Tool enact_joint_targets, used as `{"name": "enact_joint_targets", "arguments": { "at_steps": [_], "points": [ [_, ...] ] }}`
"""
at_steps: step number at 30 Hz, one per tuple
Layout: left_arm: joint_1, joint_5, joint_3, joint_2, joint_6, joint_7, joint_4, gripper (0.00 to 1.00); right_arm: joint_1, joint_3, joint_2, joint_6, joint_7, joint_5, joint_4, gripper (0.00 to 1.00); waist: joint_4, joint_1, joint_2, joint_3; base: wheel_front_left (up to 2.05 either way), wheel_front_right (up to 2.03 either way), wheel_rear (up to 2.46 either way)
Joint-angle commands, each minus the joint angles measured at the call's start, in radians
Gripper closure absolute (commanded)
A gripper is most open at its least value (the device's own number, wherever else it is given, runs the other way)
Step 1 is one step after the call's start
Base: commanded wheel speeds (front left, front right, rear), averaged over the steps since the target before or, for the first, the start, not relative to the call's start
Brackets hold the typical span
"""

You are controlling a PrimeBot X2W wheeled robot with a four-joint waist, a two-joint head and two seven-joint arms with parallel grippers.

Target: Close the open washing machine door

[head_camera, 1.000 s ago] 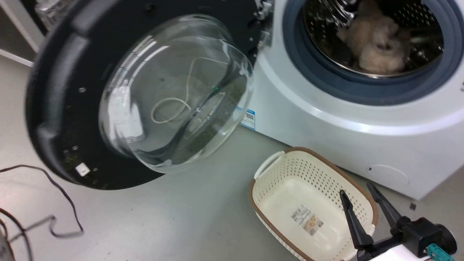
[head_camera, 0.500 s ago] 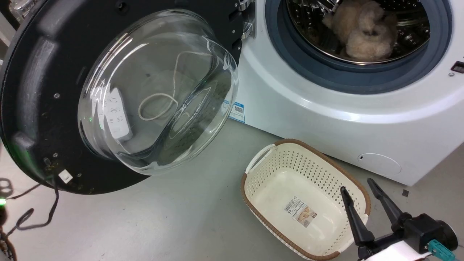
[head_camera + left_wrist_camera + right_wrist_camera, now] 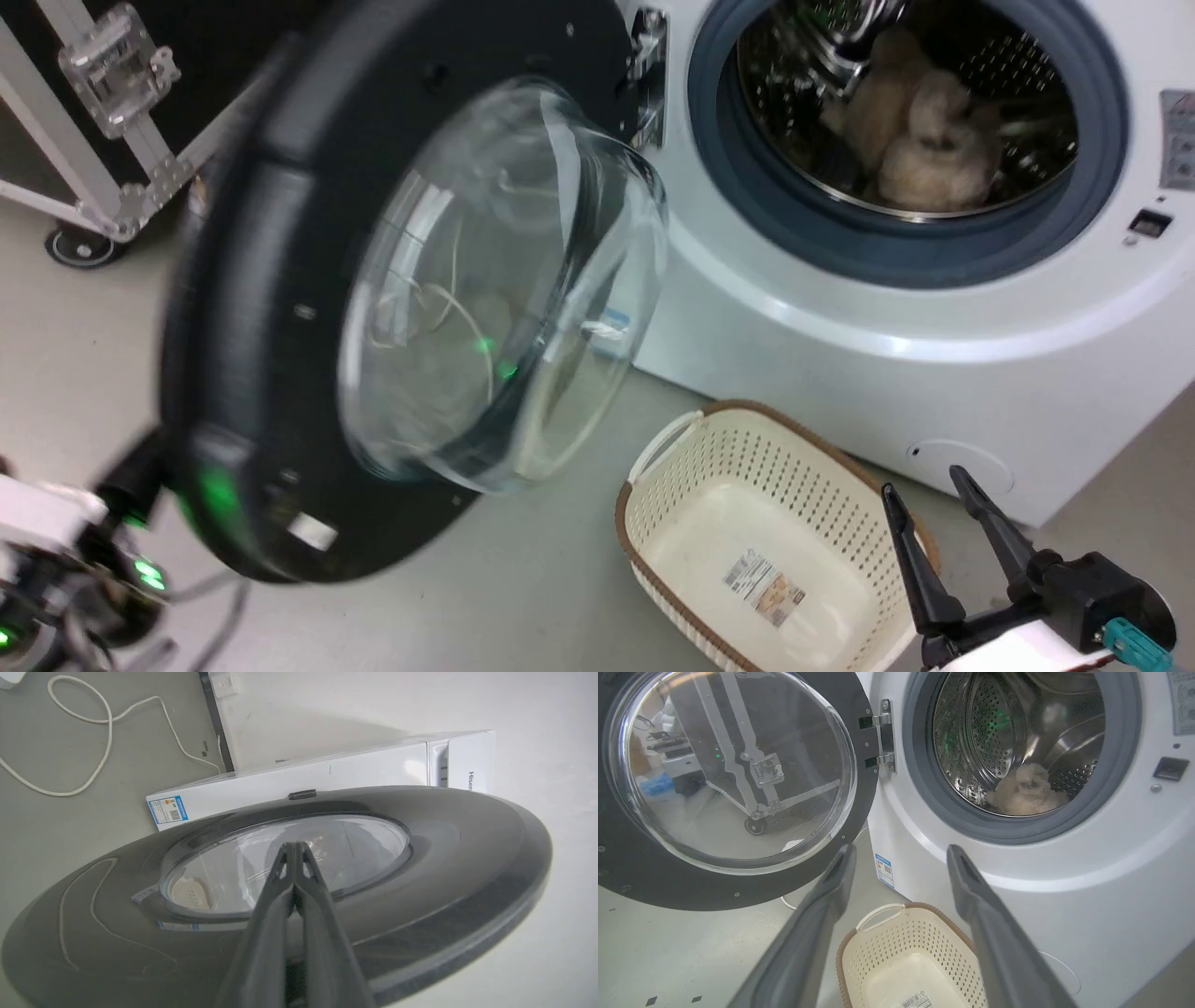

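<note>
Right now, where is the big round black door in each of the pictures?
Head view: the door is left of the middle, standing open.
Left wrist view: the door spreads across the lower half, outer side showing.
Right wrist view: the door is at the top left.
Shared landmark: the white washing machine, on the right in the head and right wrist views, and above the door in the left wrist view.
</note>
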Motion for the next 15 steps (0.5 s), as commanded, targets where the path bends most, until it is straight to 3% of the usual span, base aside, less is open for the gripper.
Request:
{"name": "enact_joint_targets", "arguments": {
  "at_steps": [1,5,9,15],
  "points": [
    [0.034,-0.014,-0.014,-0.025,-0.007,0.018,-0.019,1.0,0.006,-0.007,0.009,-0.001,-0.005,-0.007,0.004,0.0,-0.006,0.0001,0.0,-0.017,0.0,0.0,0.0],
    [0.113,-0.058,-0.064,-0.083,-0.011,0.053,-0.1,1.0,0.009,-0.033,0.024,-0.001,-0.005,-0.021,0.012,0.0,-0.024,0.0001,0.0,-0.039,0.0,0.0,0.0],
    [0.197,-0.137,-0.156,-0.101,0.0,0.053,-0.18,1.0,0.013,-0.066,0.039,-0.001,-0.005,-0.028,0.018,0.0,-0.053,0.0001,0.0,-0.053,0.0,0.0,0.0],
    [0.317,-0.301,-0.377,-0.102,0.014,-0.077,-0.28,1.0,0.006,-0.097,0.045,-0.001,-0.005,-0.042,0.028,0.0,-0.126,0.0001,0.0,-0.047,0.0,0.0,0.0]
  ]
}}
